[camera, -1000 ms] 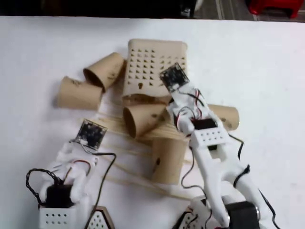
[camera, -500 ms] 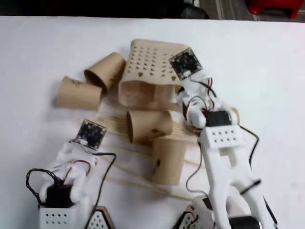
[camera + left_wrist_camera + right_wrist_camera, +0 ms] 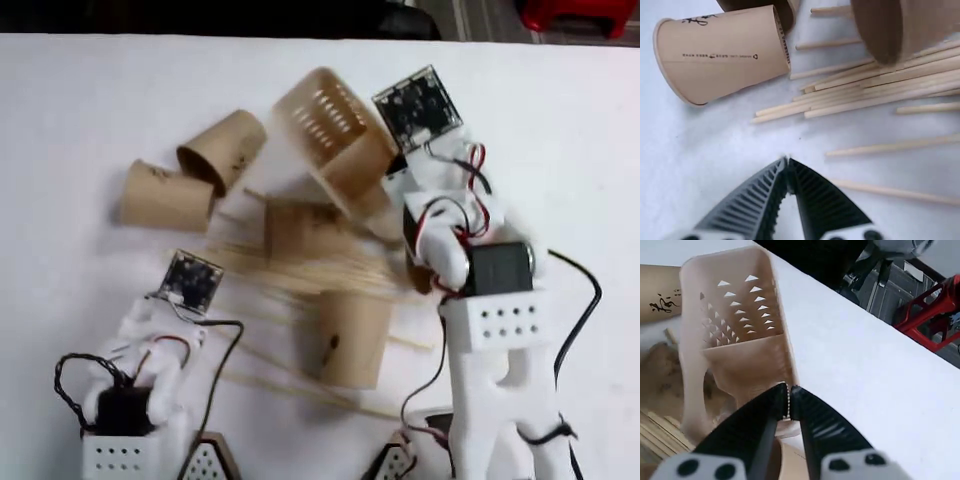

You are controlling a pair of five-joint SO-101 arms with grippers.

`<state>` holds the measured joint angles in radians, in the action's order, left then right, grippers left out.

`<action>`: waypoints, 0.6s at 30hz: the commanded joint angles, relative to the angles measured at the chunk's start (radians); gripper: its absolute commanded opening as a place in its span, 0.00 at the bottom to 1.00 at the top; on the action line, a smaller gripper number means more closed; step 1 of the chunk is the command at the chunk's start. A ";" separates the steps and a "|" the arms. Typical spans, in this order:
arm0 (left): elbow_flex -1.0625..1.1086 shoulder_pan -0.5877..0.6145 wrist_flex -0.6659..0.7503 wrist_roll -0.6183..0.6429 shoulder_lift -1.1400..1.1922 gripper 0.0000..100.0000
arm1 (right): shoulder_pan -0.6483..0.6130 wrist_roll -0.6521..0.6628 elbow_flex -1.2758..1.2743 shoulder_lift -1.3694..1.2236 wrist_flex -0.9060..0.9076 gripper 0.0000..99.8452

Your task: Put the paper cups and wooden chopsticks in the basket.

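The right jaws were clenched on the rim of the basket (image 3: 325, 125), which sat tilted at 12 o'clock of the chopsticks (image 3: 300, 272). This was judged a grip for righting it, mouth up, ready for loading. The left jaws were clenched on nothing, low over the worktop (image 3: 90, 100) at 7 o'clock, apparently waiting. The paper cups (image 3: 165, 195) lay on their sides among the scattered chopsticks, outside the basket.
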<state>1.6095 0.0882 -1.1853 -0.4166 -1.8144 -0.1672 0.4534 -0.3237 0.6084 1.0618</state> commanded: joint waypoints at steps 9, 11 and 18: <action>-0.005 0.008 0.021 -0.009 -0.008 0.03 | 0.151 -0.009 0.325 -0.283 0.102 0.08; -0.005 0.008 0.021 -0.009 -0.008 0.03 | 0.147 -0.009 0.376 -0.291 0.143 0.13; -0.003 0.008 0.021 -0.009 -0.008 0.03 | 0.064 -0.009 0.529 -0.295 0.234 0.15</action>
<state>1.6111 0.0882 -1.1853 -0.4166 -1.8144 -0.0522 0.4534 0.1243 0.3092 1.2720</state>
